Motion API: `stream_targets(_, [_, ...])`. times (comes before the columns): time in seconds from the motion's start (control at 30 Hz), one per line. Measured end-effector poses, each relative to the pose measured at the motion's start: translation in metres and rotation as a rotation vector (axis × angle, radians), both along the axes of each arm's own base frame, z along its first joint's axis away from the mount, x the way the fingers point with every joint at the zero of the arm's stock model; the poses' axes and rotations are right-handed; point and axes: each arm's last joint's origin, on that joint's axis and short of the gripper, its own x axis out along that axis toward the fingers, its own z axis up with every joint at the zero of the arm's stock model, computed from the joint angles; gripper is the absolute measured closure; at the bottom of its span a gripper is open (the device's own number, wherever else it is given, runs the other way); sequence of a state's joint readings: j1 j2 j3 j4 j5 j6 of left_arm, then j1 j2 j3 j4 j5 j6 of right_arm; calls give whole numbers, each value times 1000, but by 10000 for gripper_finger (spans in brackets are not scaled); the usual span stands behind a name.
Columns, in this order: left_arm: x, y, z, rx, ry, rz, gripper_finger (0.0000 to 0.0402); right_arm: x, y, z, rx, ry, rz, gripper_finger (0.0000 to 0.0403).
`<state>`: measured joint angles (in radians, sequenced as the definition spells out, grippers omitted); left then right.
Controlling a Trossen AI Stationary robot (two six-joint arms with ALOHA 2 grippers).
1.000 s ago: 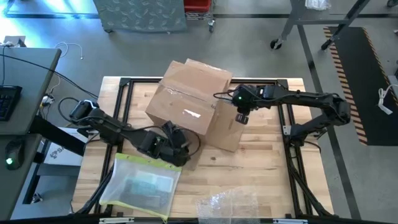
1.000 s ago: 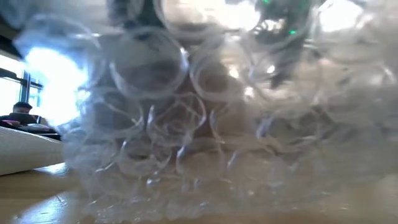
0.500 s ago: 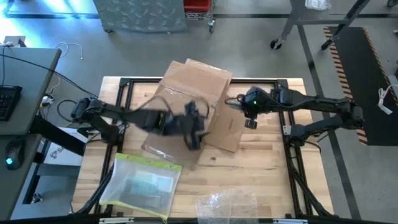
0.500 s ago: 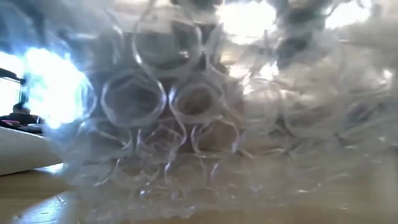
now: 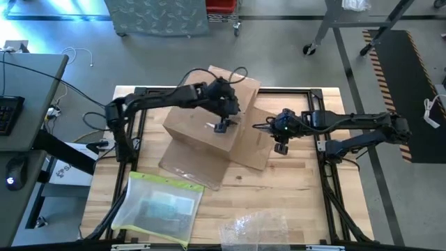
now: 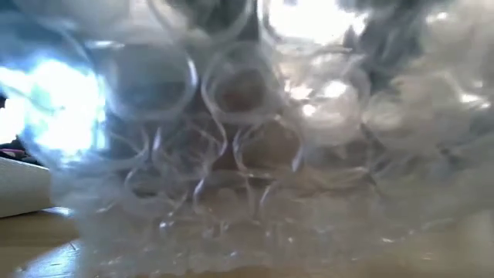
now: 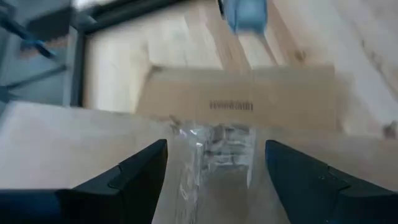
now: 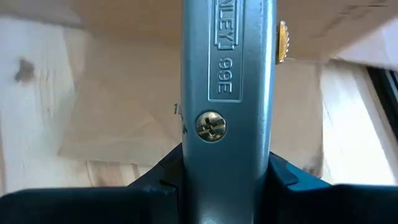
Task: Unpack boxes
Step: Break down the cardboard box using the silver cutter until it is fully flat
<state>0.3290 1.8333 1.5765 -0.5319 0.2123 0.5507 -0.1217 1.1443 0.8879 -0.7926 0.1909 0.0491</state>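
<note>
Left gripper (image 5: 221, 125) hangs over the top of the cardboard carton (image 5: 202, 129), fingers (image 7: 140, 177) spread wide, nothing between them. In its wrist view the released jaws straddle the clear tape strip (image 7: 221, 146) on the carton's top seam, likely lined up to press or steady the box there (a judgement; contact can't be confirmed from above).

Right gripper (image 5: 281, 137) sits just right of the carton, over its laid-out flap (image 5: 254, 143), clenched on a grey metal utility knife (image 8: 227, 93). The wrist view shows the knife body filling the middle, clamped between the dark fingers, pointing toward the cardboard. Held that way so the blade end can reach the tape; the blade itself isn't visible.

The carton lies mid-table toward the far side, skewed, one flap spread to the right and another at the near edge on the wooden table (image 5: 293, 188). Top still looks taped, so the cut seems not yet made.

Farther out: a flat clear sleeve with yellow edge (image 5: 159, 207) at near left, apart from the carton, and crumpled bubble wrap (image 5: 254, 229) at the near edge. The wrap is right against the low camera (image 6: 231, 154) and blocks nearly all of that view.

Next move probably needs the knife brought onto the tape line while the left arm holds the box.
</note>
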Motion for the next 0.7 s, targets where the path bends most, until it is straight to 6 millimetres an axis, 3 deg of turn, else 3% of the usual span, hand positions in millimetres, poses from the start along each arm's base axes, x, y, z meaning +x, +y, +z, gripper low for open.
stream_targets(0.17, [13, 6, -15, -30, 61, -7, 140, 2, -9, 4, 87, 33, -194, 310])
stream_targets(0.5, [18, -5, -22, -86, 86, 3, 139, 43, -20, 9, 80, 273, -154, 310])
stream_targets(0.7, [18, -8, -23, -93, 98, 7, 139, 54, -33, 19, 77, 304, -165, 310])
